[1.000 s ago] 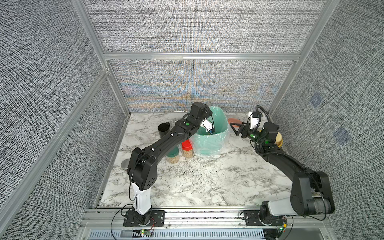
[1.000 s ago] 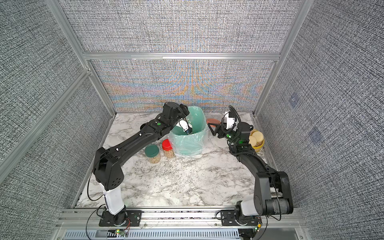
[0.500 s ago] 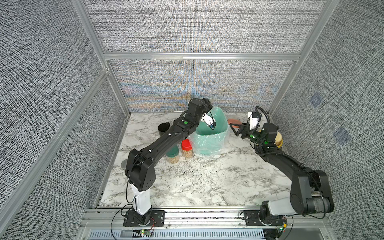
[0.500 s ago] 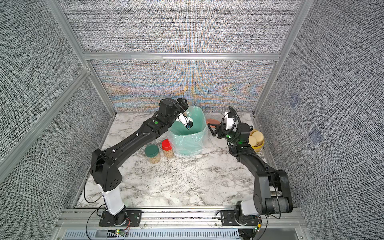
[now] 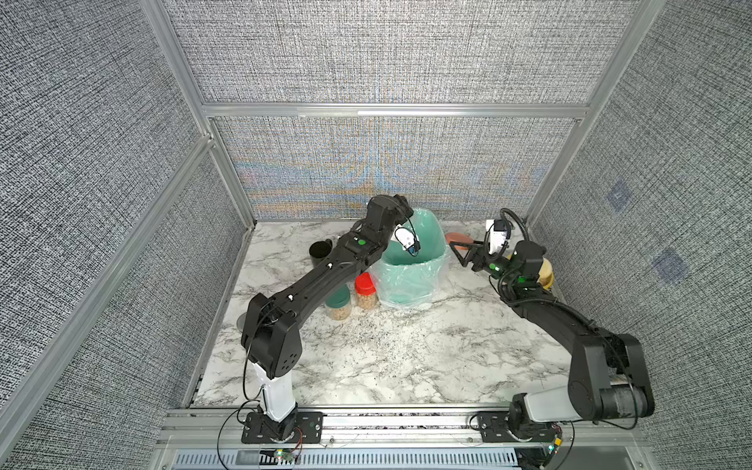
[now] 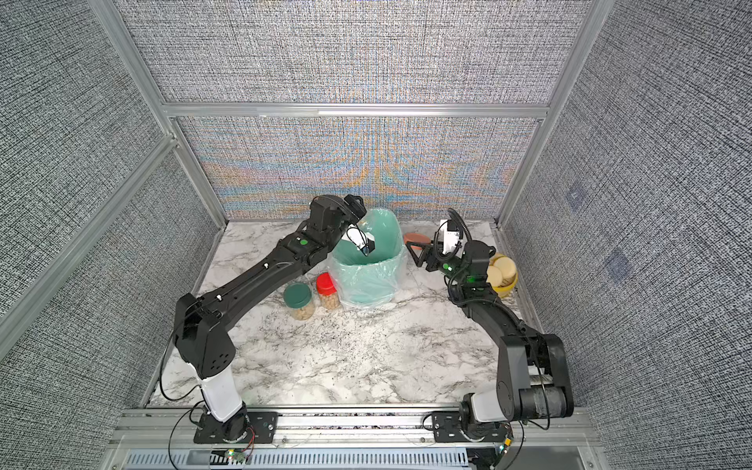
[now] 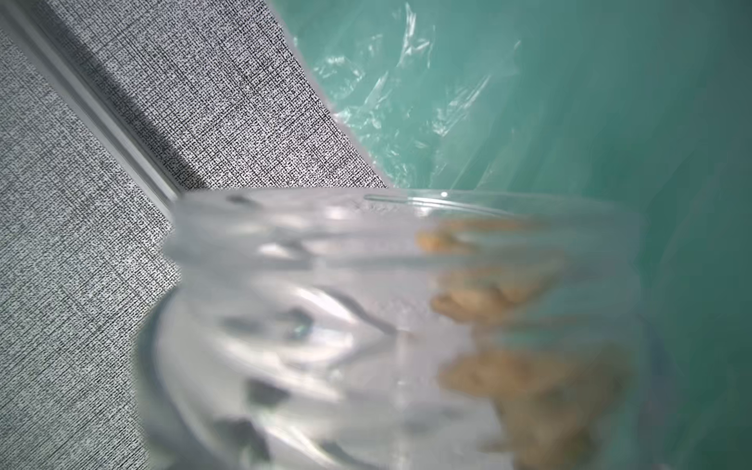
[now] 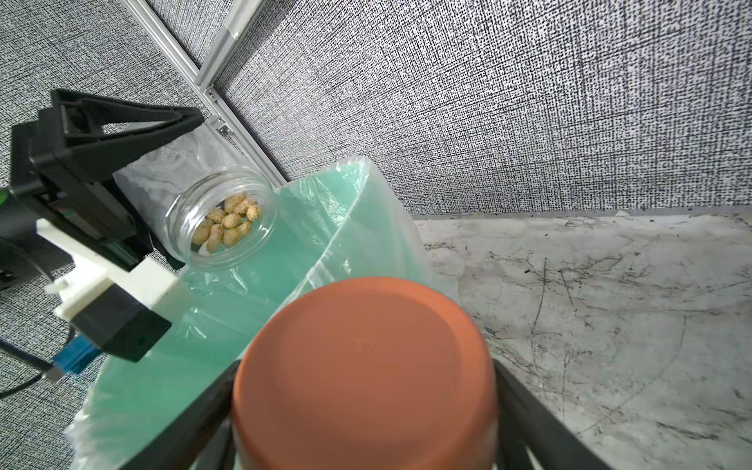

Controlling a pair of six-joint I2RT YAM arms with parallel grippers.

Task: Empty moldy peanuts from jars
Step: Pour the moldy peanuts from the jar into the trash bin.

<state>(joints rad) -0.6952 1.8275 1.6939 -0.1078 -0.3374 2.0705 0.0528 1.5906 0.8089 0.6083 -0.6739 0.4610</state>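
Left gripper is clamped on the open jar: one finger runs over the top of the clear body, and the jar base sits back in your palm. Long axis runs out from the pincer toward the middle of the green-lined bin, mouth tipped a little down, hanging above the bin's rear-left rim. Moldy peanuts bunch on the low side just inside the mouth; none seen falling. My read: you need more wrist roll to get the mouth lower, and the left arm is the only one placed for it. Right gripper stands wide around the terracotta lid, parked beside the bin's far side, clear of the pour. Green-lid jar and red-lid jar stand capped and full in front of the bin. Versus a second ago: your left wrist is higher and closer to the back wall; the right arm and both capped jars are unmoved.
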